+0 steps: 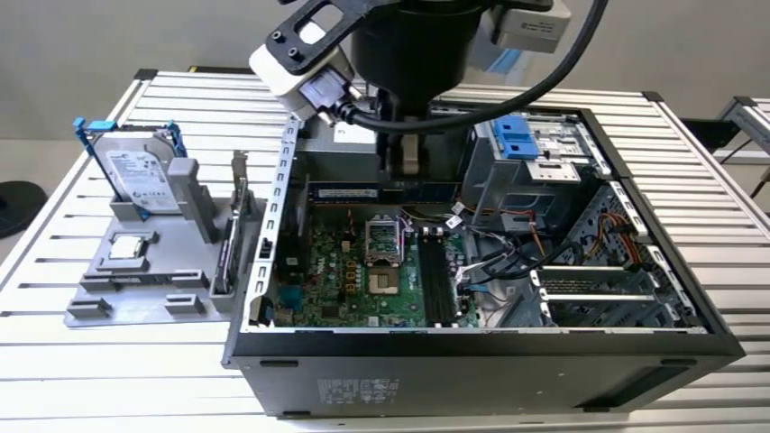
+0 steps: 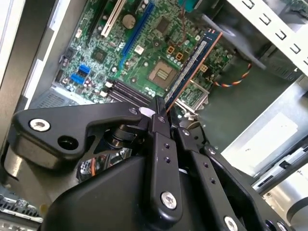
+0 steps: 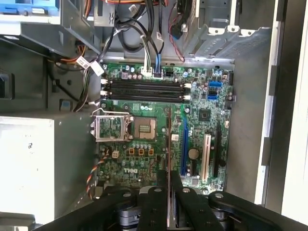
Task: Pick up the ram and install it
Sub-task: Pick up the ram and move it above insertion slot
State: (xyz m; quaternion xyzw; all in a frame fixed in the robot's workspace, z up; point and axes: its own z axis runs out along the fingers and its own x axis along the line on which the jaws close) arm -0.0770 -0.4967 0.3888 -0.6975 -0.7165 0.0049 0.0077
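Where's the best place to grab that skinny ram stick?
Pinch the ram on its two flat faces, near the middle of its top long edge, coming from above, as the gripper does. It is thin and stands on edge, so this leaves its lower edge free for the memory slots.

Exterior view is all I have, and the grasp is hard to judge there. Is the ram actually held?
Observer: Yes. In the second wrist view the tool is shut on the ram, which juts out beyond it.
Operator: Are the slots free?
Observer: In the first wrist view all four memory slots are empty.
Operator: How does the ram sit to them?
Observer: Crosswise, edge-on, lined up between the processor socket and the blue slot.
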